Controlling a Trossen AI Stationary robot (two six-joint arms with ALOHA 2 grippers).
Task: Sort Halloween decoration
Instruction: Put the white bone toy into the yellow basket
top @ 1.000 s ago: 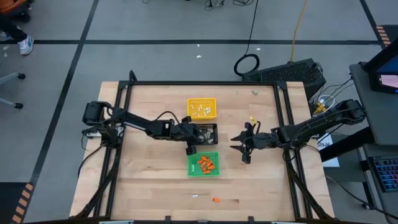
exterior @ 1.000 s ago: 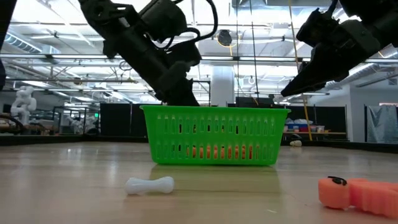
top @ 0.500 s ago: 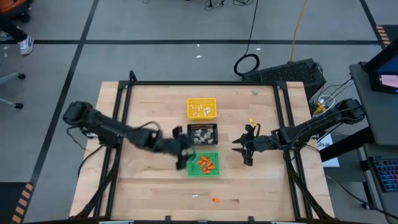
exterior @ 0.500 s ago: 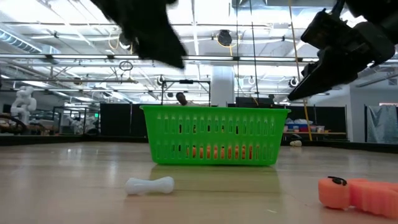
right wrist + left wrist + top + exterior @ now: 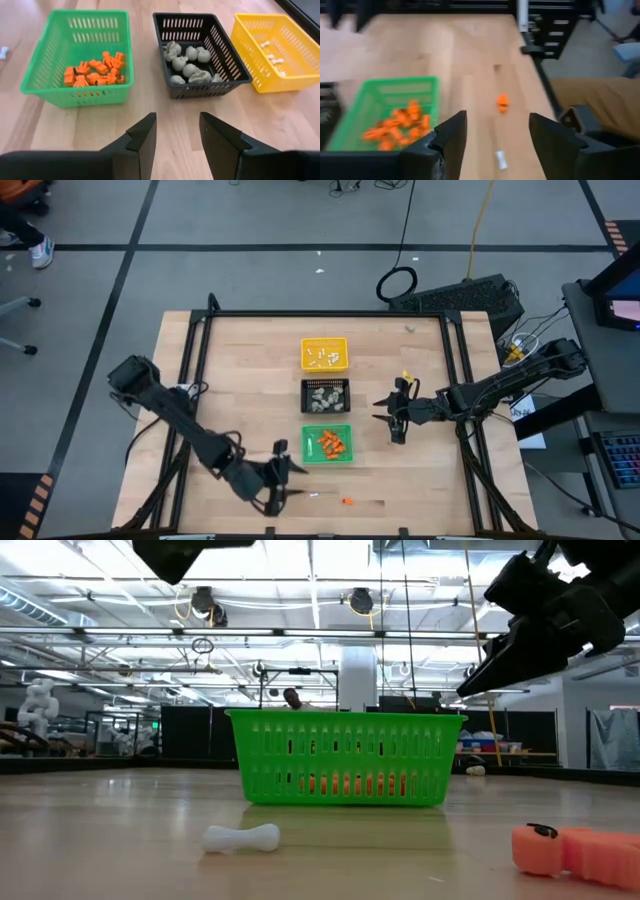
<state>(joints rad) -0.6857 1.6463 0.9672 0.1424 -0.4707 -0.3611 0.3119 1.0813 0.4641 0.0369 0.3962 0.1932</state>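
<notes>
High view: three trays are lined up at the middle of the worktop [image 5: 230,380], the yellow tray [image 5: 324,353] farthest, the black tray [image 5: 325,396] between, the green tray [image 5: 327,444] nearest. The left hand [image 5: 280,485] is seen low at the near edge, just left of a white stick [image 5: 314,495] and an orange bit [image 5: 347,501], both loose on the wood. The right hand [image 5: 392,418] is held right of the trays, waiting.

Low view: the white stick [image 5: 240,837] and the orange bit [image 5: 575,851] are seen lying apart on the wood in front of the green tray [image 5: 345,756], untouched.

Left wrist view: the left hand [image 5: 497,135] is shown with its fingers apart and nothing between them; the orange bit [image 5: 502,102] and the white stick [image 5: 501,160] lie ahead of the gap.

Right wrist view: the right hand [image 5: 177,135] is shown parted and empty, facing orange bits [image 5: 94,71] in the green tray, beige-grey lumps [image 5: 189,64] in the black tray and white sticks [image 5: 272,52] in the yellow tray.

Sorting is judged nearly done; the step in hand appears to be the approach to the two strays. A lowering over one piece and a closing on it would be called for next.
</notes>
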